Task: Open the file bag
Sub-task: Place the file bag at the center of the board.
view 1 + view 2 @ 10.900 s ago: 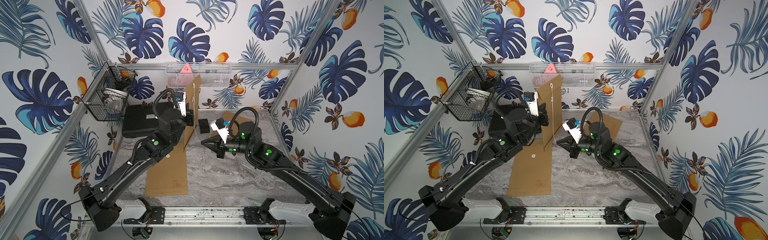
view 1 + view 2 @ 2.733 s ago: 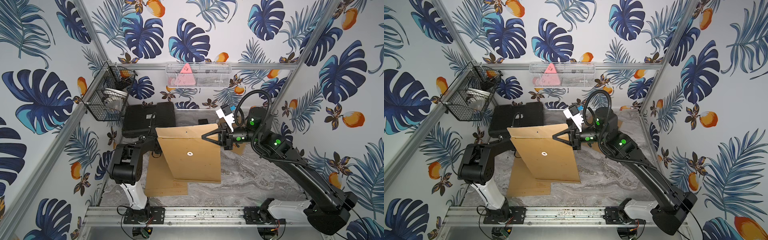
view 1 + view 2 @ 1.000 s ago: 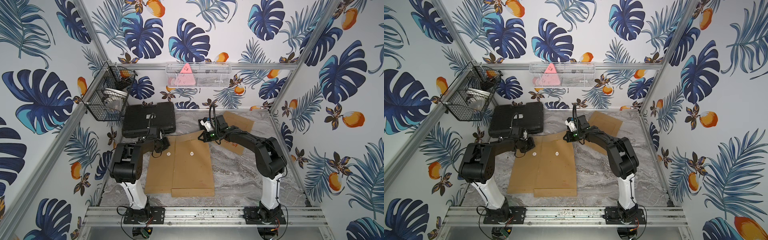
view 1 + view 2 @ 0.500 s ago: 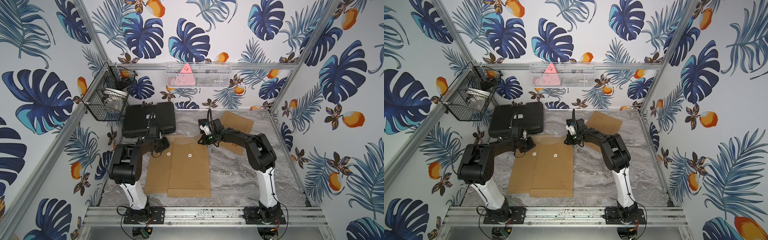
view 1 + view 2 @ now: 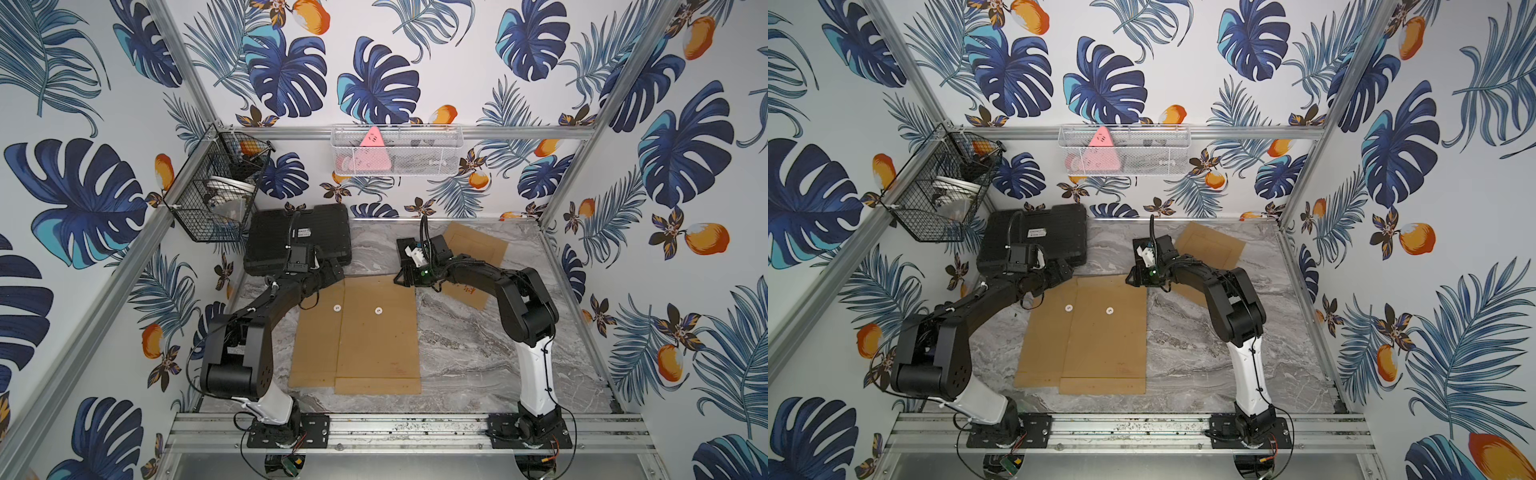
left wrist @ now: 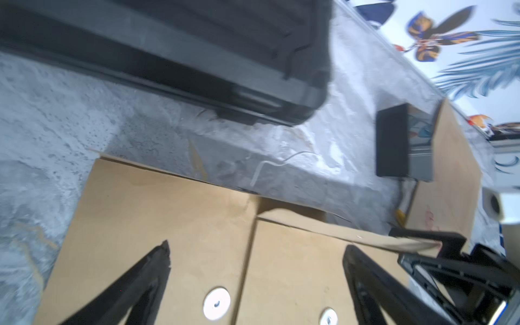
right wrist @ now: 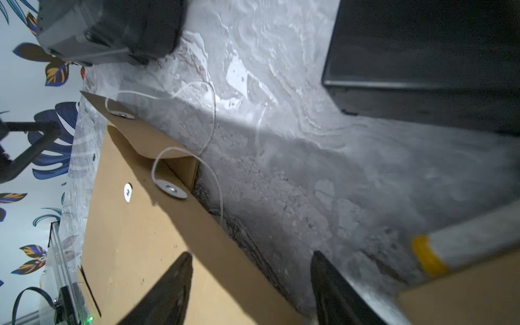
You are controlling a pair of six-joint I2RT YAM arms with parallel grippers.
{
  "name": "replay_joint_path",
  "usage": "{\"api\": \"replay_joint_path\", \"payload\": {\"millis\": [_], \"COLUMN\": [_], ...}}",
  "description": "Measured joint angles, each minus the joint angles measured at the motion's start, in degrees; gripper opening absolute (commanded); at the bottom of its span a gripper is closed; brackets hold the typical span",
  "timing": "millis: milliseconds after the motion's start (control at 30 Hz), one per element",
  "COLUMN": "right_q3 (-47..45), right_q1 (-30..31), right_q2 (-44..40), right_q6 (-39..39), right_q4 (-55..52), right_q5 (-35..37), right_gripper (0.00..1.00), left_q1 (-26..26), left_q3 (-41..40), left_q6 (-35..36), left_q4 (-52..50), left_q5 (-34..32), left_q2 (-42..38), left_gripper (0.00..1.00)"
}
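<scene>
Both pincers spring wide, left gripper (image 6: 257, 247) and right gripper (image 7: 250, 254) dropping the file bag (image 5: 376, 332) flat mid-frame, its opening apparently finished.

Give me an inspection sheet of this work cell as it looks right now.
Surface: grey marble-patterned tabletop, no spills seen.
Job's things: brown paper file bag lies flat, overlapping a second brown file bag; white closure string hangs loose off its flap.
Clutter: black hard case, small black box, more brown envelopes at the back.
Grippers: left gripper and right gripper both open, holding nothing, near the bags' top edge.
Cables: black cable arches above the right wrist.
Surroundings: leaf-print walls; black wire basket; white mesh basket holding a pink triangle.
</scene>
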Motion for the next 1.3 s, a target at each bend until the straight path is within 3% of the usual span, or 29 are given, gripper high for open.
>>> {"api": "replay_joint_path", "payload": {"millis": [167,267,433,633,800,1067,1300], "right_q3": [-6.19,-11.02,-18.27,-26.91,-32.11,-38.88,-39.28], "right_q1": [-0.52,-0.59,-1.03,-6.51,-14.73,-28.59,-33.03], "right_q2": [-8.70,-14.95,-23.45,-31.67,-34.16,-33.79,-30.47], "right_q6": [1.57,2.97,5.03,7.02,10.01,19.34,25.09], "right_q4": [0.55,1.95,3.65,5.55,7.43,12.31,14.64], "right_q5": [5.46,8.55,12.13,16.20,14.58,5.64,2.23], "right_gripper": [0.93,0.96,0.98,0.95,0.92,0.92,0.99], "left_q1": [-9.03,-16.39,-23.85,-30.64,-34.47,-35.67,-35.71], "left_q3": [-0.37,-0.92,-1.62,3.65,11.17,30.88,46.34], "left_q6": [2.71,4.20,4.66,5.53,6.84,10.19,13.09], "left_q4": [-1.16,-1.22,0.63,3.45,4.55,0.90,-6.21], "left_q5": [-6.19,-8.76,-11.26,-10.27,-8.13,-4.92,-3.87], "left_q2": [-6.56,-8.35,-7.85,1.18,11.10,28.28,40.44], "left_gripper": [0.99,0.99,0.94,0.86,0.77,0.77,0.79]}}
